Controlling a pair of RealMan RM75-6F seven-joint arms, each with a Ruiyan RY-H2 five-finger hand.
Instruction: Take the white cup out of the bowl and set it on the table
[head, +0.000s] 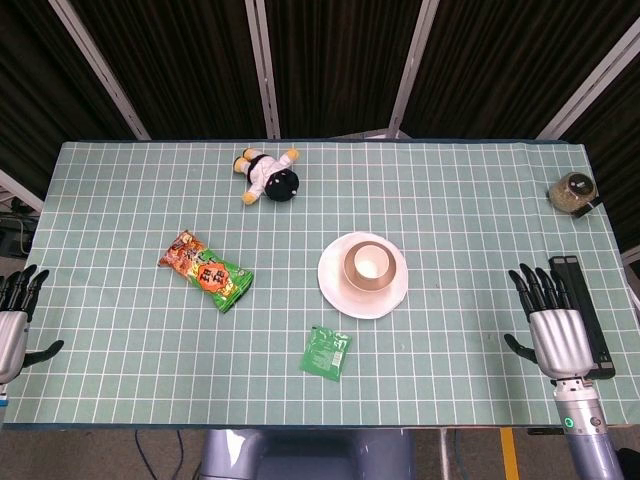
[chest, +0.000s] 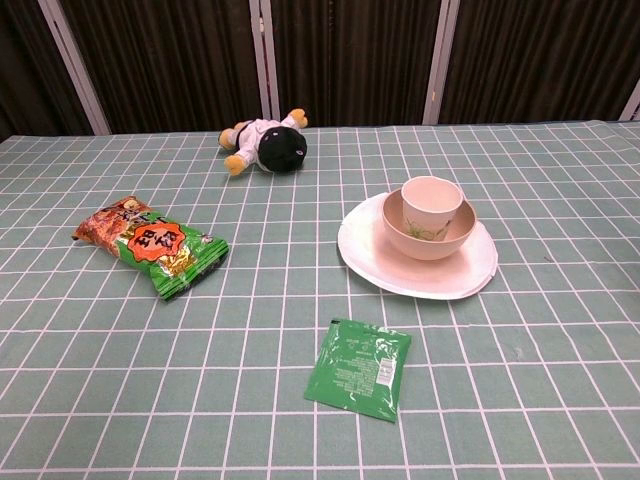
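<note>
White cup upright in the bowl, both hands spread at the table's edges

The white cup (chest: 432, 203) stands upright inside the bowl (chest: 428, 237), its long axis vertical and its round mouth facing straight up. The bowl is a shallow, smooth, beige-pink piece, and it sits on a wide white plate (chest: 418, 258), slightly toward the plate's 12 o'clock edge. All three look glazed and hard.

The table (head: 450, 210) wears a green cloth ruled in a white grid. From the plate, a flat green sachet (head: 326, 352) lies at about 7 o'clock, a crinkled orange-and-green snack bag (head: 205, 270) at 9 o'clock, and a soft doll (head: 268, 175) with a black head and white shirt at 11 o'clock.

Only the head view shows the hands. The left hand (head: 14, 318) hovers at the table's left edge, fingers apart and holding nothing; the right hand (head: 548, 318) hovers at the right edge, 3 to 4 o'clock of the plate, fingers spread and empty, beside a long black bar (head: 585, 310). That view alone also shows a round glass jar (head: 573, 192) at the far right. The chest view alone reveals the cup's side profile and its small green sprig
</note>
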